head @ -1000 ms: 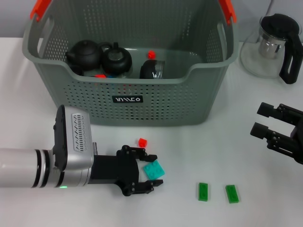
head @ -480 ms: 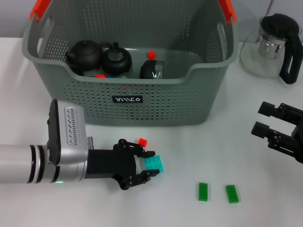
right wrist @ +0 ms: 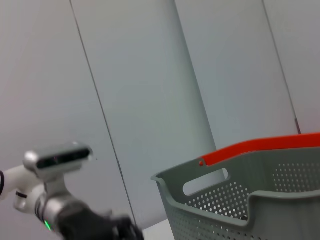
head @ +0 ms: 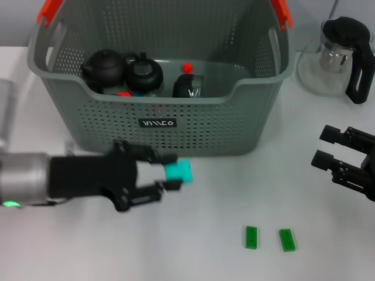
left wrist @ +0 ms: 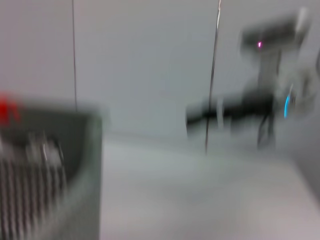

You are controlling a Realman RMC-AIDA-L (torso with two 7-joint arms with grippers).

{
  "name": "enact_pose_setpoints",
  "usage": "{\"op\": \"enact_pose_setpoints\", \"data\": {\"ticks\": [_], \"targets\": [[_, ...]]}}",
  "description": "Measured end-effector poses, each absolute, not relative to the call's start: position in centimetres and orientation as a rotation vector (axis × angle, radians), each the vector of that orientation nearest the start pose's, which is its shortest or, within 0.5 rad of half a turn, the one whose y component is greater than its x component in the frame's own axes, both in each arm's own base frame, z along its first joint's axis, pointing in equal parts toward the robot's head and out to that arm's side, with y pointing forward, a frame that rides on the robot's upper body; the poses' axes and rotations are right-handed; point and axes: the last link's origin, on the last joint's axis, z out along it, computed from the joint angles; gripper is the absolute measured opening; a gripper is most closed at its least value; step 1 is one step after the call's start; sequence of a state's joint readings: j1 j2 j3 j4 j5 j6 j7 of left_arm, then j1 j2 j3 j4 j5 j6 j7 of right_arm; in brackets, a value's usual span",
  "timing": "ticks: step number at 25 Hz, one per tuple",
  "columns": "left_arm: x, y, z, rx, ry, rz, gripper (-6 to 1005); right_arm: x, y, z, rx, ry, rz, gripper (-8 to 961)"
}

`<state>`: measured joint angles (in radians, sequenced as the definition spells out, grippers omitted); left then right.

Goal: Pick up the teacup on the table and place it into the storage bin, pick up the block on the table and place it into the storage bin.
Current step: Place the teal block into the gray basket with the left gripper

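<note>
The left gripper (head: 167, 171) is holding a teal block (head: 178, 171) between its fingers, closed on it, just in front of the near wall of the bin (head: 176, 126), below the black label. The block is sitting at the gripper's tip, against the perforated wall in the head view; whether it is touching the wall cannot be told. The bin is standing at the far middle of the table (head: 222, 257) with orange-red handle ends. Inside it are lying two dark teapots (head: 123, 70), a dark teacup (head: 188, 86) and small red pieces. Two green blocks (head: 269, 238) are lying on the table to the near right. The right gripper (head: 328, 149) is hanging at the right edge, fingers spread and holding nothing. A glass teapot (head: 343, 58) is standing at the far right.
</note>
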<state>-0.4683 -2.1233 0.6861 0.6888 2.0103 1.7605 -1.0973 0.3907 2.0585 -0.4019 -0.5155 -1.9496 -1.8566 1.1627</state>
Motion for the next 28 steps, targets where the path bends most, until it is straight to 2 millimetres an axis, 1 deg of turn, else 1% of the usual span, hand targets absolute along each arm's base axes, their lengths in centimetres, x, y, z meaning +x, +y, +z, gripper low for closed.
{"op": "enact_pose_setpoints", "data": {"ticks": [3, 4, 6, 8, 11, 13, 15, 17, 19, 22, 24, 26, 28], "targets": [[-24.6, 29.4, 2.2, -2.757, -0.236, -1.036, 397, 29.3, 26.5, 2.7, -2.525, 0.581, 1.131, 669], [-24.4, 29.6, 3.0, -2.730, -0.236, -1.072, 397, 29.3, 26.5, 2.7, -2.525, 0.580, 1.131, 669], [-23.6, 31.0, 5.0, -2.643, -0.243, -1.152, 397, 29.3, 26.5, 2.7, -2.525, 0.579, 1.130, 669], [-22.6, 32.6, 6.3, -2.596, -0.252, -1.170, 396, 29.3, 26.5, 2.6, -2.527, 0.580, 1.129, 669], [-20.6, 35.7, 8.0, -2.564, -0.341, -1.102, 396, 29.2, 26.5, 2.6, -2.530, 0.579, 1.133, 668], [-18.9, 38.4, 9.1, -2.564, -0.469, -0.971, 397, 29.2, 26.4, 2.6, -2.532, 0.576, 1.136, 668], [-17.5, 40.6, 9.7, -2.564, -0.568, -0.815, 397, 29.2, 26.4, 2.6, -2.535, 0.578, 1.135, 668], [-16.4, 42.5, 10.0, -2.555, -0.639, -0.618, 396, 29.2, 26.4, 2.6, -2.538, 0.579, 1.134, 668], [-15.8, 43.9, 9.7, -2.541, -0.681, -0.441, 403, 29.2, 26.3, 2.5, -2.539, 0.582, 1.134, 668], [-15.3, 45.1, 8.4, -2.515, -0.712, -0.271, 423, 29.2, 26.3, 2.5, -2.536, 0.585, 1.137, 668], [-15.3, 45.2, 7.1, -2.506, -0.704, -0.198, 436, 29.2, 26.3, 2.4, -2.534, 0.587, 1.138, 669], [-15.4, 44.9, 5.6, -2.499, -0.670, -0.139, 450, 29.2, 26.2, 2.4, -2.535, 0.587, 1.139, 669], [-15.2, 44.5, 4.9, -2.497, -0.643, -0.133, 463, 29.2, 26.2, 2.4, -2.534, 0.587, 1.139, 669]]}}
